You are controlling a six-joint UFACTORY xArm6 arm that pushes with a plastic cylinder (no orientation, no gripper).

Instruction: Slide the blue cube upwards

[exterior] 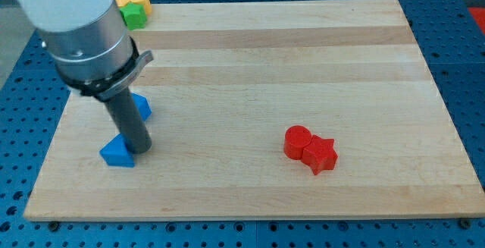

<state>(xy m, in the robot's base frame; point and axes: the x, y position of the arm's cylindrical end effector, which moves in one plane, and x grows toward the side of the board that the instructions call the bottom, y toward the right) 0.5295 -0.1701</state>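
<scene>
Nearest to us, low on the view's left of the wooden board [250,195], sits a blue triangle block [116,153]. Our tip [141,151] touches its right side. It is a plain rod, so it holds nothing. Just past the rod, higher up, a blue block [142,108] peeks out; we think this is the blue cube, though the rod hides most of it. It lies just above our tip, so we would push up the board. Two red blocks [310,149] sit well right. A green block [135,16] and a yellow block [130,0] sit at the far corner.
</scene>
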